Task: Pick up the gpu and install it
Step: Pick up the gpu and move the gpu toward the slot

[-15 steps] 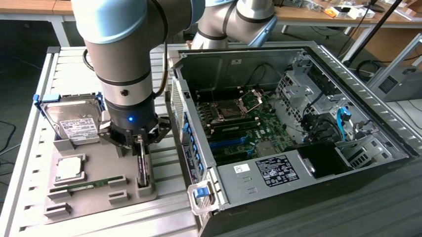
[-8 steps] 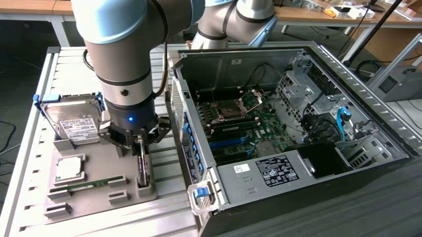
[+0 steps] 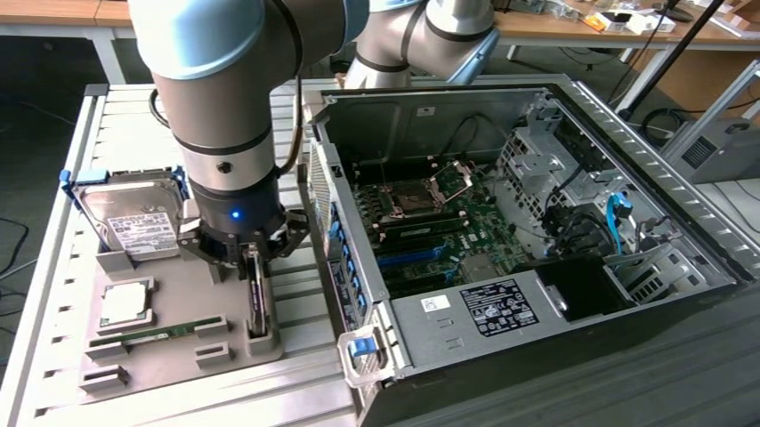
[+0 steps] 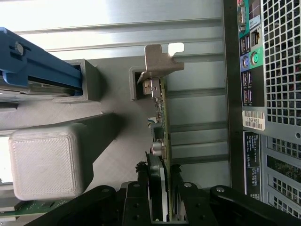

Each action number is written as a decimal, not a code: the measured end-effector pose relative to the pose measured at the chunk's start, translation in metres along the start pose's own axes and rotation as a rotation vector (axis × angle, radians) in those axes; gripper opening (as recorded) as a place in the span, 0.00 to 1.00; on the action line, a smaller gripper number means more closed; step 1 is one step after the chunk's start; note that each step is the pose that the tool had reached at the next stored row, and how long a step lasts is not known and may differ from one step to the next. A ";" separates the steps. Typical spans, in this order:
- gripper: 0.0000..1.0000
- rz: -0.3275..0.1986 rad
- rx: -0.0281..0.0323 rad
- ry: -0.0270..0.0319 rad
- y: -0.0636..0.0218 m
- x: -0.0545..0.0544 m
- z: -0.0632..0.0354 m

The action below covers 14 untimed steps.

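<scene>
Gpu (image 3: pixel 254 307) on edge in a slot of the tray (image 3: pixel 166 360), just beside the case (image 3: pixel 392 334), on the tabletop (image 3: pixel 53 285). Jaws clenched on its top edge. One end hidden behind jaws; faces hard to make out.

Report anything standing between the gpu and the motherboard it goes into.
The gpu stands on edge in the grey tray, the fingers closed on it. The case's rear wall rises between tray and motherboard; above that wall nothing visible blocks the way.
</scene>
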State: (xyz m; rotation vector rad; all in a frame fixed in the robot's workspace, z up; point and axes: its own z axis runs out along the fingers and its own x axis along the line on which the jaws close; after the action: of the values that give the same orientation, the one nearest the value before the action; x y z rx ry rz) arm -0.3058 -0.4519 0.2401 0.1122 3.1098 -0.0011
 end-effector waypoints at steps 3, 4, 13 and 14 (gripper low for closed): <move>0.36 0.000 0.0001 0.0001 0.0000 0.000 0.0000; 0.43 0.000 0.0001 0.0001 0.0000 0.000 0.0000; 0.41 0.000 -0.0090 0.0008 -0.0003 0.000 -0.0101; 0.41 0.000 -0.0090 0.0009 -0.0003 0.000 -0.0101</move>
State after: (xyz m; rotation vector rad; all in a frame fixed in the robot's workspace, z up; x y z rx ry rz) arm -0.3058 -0.4522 0.2503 0.1123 3.1104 0.0129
